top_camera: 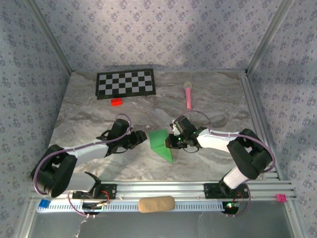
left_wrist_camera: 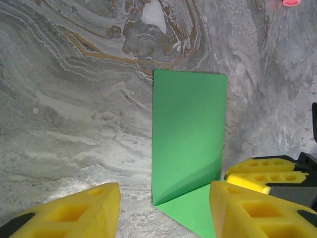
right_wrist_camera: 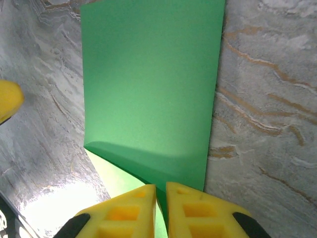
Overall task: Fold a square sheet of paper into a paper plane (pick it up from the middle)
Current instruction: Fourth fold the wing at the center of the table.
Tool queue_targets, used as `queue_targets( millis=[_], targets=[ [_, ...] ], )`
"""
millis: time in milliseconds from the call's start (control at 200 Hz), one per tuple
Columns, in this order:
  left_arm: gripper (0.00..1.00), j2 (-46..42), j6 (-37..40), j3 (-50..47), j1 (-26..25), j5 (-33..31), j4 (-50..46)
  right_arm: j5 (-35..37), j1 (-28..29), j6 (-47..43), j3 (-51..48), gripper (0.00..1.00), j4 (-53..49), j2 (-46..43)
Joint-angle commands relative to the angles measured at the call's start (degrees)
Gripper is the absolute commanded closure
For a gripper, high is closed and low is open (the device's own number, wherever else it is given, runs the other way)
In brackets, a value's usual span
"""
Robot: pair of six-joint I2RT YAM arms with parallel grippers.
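Note:
The square sheet of paper (top_camera: 161, 141) is bright green and lies mid-table, with one flap raised off the marble along a diagonal crease. From the left wrist the standing flap (left_wrist_camera: 188, 129) rises at the near end, with a lower layer flat beneath it. My right gripper (top_camera: 171, 141) is closing on the paper's near edge; its yellow fingers (right_wrist_camera: 198, 213) have the green sheet (right_wrist_camera: 148, 84) between them in a thin slit. My left gripper (top_camera: 140, 139) stands open just left of the paper, its fingers (left_wrist_camera: 74, 213) wide apart with nothing between them. The right gripper's yellow finger (left_wrist_camera: 262, 173) sits at the flap's far side.
At the back left lie a black-and-white checkerboard (top_camera: 125, 83) and a small red block (top_camera: 116, 102). A pink microphone-shaped toy (top_camera: 188, 94) lies at the back right. A tan oblong (top_camera: 156, 204) rests on the front rail between the arm bases.

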Motion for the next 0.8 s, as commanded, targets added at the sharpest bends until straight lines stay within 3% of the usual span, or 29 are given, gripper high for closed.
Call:
queue_targets(
  millis=[0, 280, 795],
  targets=[
    [0.49, 0.6, -0.1, 1.7, 0.3, 1.4, 0.8, -0.9, 0.3, -0.8, 1.2, 0.90, -0.7, -1.4],
    [0.46, 4.4, 1.4, 5.6, 1.3, 6.1, -0.4, -4.6, -0.6, -0.6, -1.2, 0.97, 4.7, -3.9],
    [0.41, 12.0, -1.8, 8.9, 1.3, 9.2, 2.6, -8.7, -2.3, 2.0, -6.0, 1.00, 13.6, -7.2]
  ],
)
